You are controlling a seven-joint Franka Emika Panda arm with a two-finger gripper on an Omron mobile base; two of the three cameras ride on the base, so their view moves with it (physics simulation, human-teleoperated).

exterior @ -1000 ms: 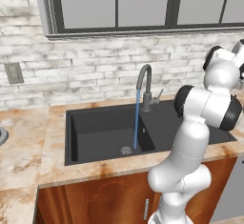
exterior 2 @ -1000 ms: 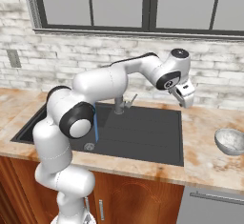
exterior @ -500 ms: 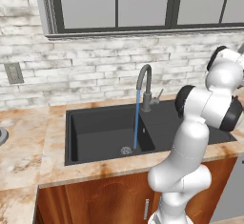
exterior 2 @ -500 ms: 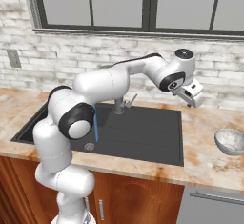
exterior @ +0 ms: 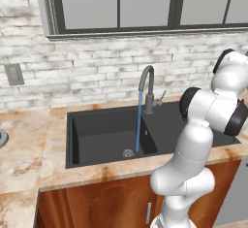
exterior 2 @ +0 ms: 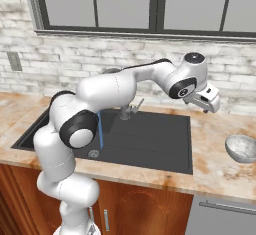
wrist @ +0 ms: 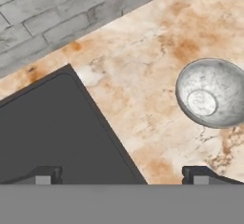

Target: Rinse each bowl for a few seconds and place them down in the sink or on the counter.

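Observation:
A pale grey bowl [exterior 2: 241, 148] with a speckled inside stands upright on the marbled counter [exterior 2: 212, 171] to the right of the black sink [exterior 2: 150, 139]. My gripper [exterior 2: 208, 100] hangs open and empty above the counter by the sink's right rim, to the left of the bowl and higher. In the hand view the bowl [wrist: 212, 92] lies at the right, beyond the spread fingertips [wrist: 197, 175], with the sink's corner [wrist: 43, 118] at the left. The curved rim of another grey bowl [exterior: 2, 138] shows on the counter at the left edge of the left base view.
Water runs in a thin blue stream [exterior: 139, 120] from the grey gooseneck tap [exterior: 146, 76] into the deep basin [exterior: 101, 135]. A white brick wall [exterior 2: 60, 69] and a window stand behind the counter. An outlet plate [exterior: 13, 74] is on the wall at the left.
My hand has swung to the right, from over the sink's right part out over the counter towards the bowl. It has stayed open.

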